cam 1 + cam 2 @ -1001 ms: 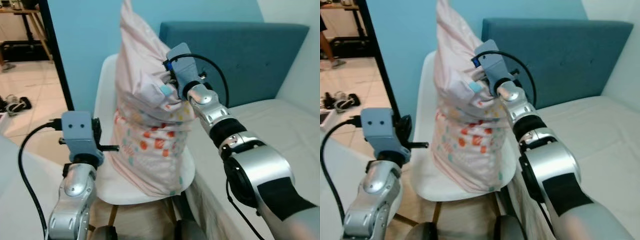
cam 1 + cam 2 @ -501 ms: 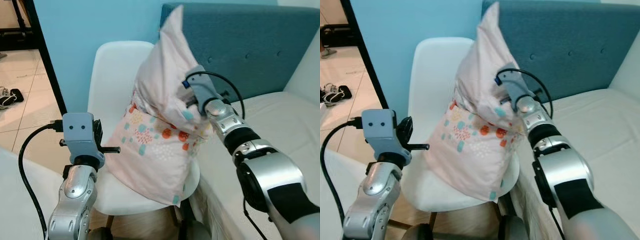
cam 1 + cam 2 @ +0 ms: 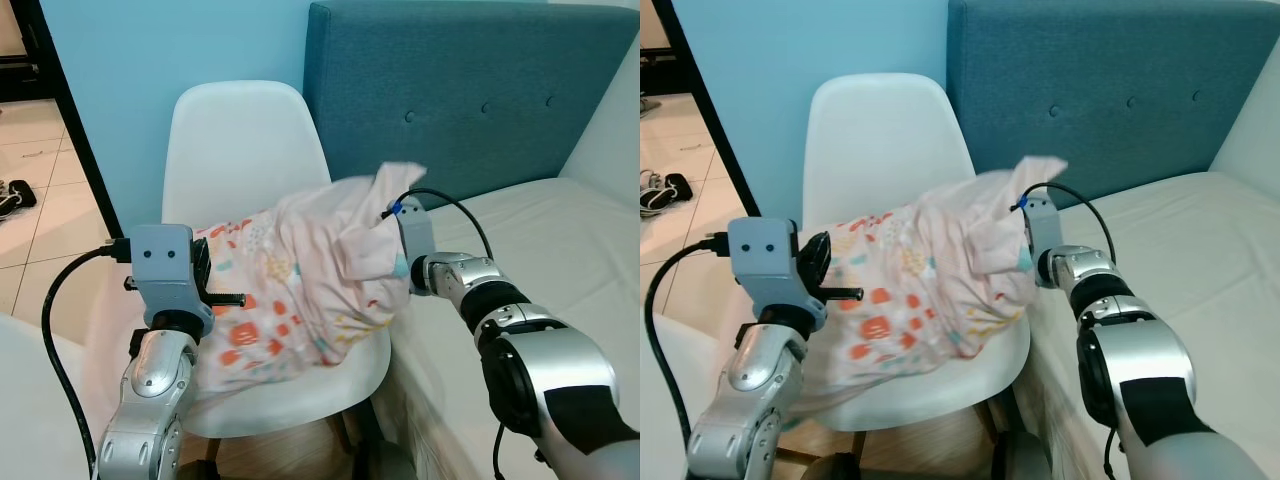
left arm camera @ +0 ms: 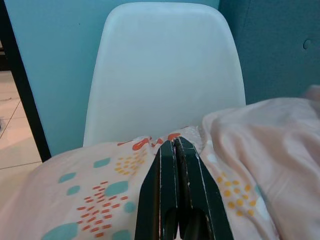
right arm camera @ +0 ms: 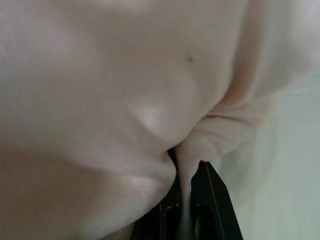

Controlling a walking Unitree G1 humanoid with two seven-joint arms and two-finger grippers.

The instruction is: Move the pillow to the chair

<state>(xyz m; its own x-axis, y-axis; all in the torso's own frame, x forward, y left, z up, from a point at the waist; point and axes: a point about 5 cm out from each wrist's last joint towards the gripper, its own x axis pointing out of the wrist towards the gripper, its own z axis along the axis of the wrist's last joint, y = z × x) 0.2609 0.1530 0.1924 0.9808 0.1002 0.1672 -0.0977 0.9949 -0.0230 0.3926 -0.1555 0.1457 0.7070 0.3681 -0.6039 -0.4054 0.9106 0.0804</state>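
The pink pillow [image 3: 300, 290] with coloured dots lies flat across the seat of the white chair [image 3: 240, 140], its left end hanging over the seat's edge. My right gripper [image 5: 185, 170] is shut on a pinched fold of the pillow's fabric at its right end, by the bed; its fingertips are buried in the cloth [image 3: 375, 255]. My left gripper [image 4: 173, 142] is shut with nothing between its fingers, which lie over the pillow's left part and point at the chair back [image 4: 165, 70].
A bed with a pale mattress [image 3: 560, 260] and teal headboard [image 3: 460, 90] stands tight against the chair's right side. A blue wall is behind the chair. A black post [image 3: 70, 120] and tiled floor with shoes [image 3: 12, 195] lie to the left.
The pillow has gone from standing upright to lying flat on the seat. My right gripper came down and rightward with it, still holding the fabric. The left arm shifted a little.
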